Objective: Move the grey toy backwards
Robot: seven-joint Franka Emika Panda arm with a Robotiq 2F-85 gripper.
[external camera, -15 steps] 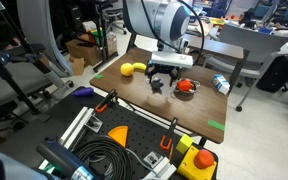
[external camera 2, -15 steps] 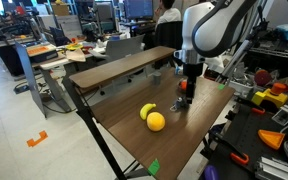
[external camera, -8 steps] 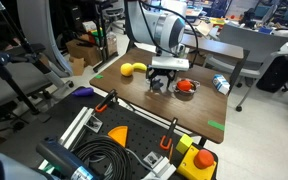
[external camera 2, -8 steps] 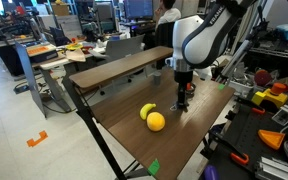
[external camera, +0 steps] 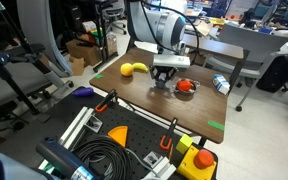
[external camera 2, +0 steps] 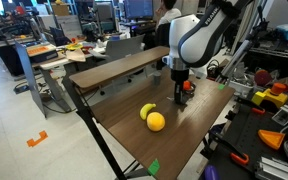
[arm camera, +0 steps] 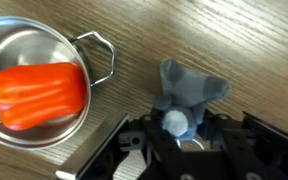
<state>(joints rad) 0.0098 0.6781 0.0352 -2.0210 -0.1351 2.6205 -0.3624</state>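
Hand: my hand [arm camera: 176, 133] sat low in the wrist view, squeezed tight on the grey toy [arm camera: 191, 92].
Toy: it poked up the frame from my hand, on the wooden surface [arm camera: 246, 40].
Bowl [arm camera: 44, 40]: upper left, apart from the toy.

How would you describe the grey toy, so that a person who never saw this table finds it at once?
On the brown wooden table, look under the robot's gripper, beside the steel bowl holding a red pepper. The grey toy is held there: small, dull grey and lumpy, unlike the smooth yellow banana.
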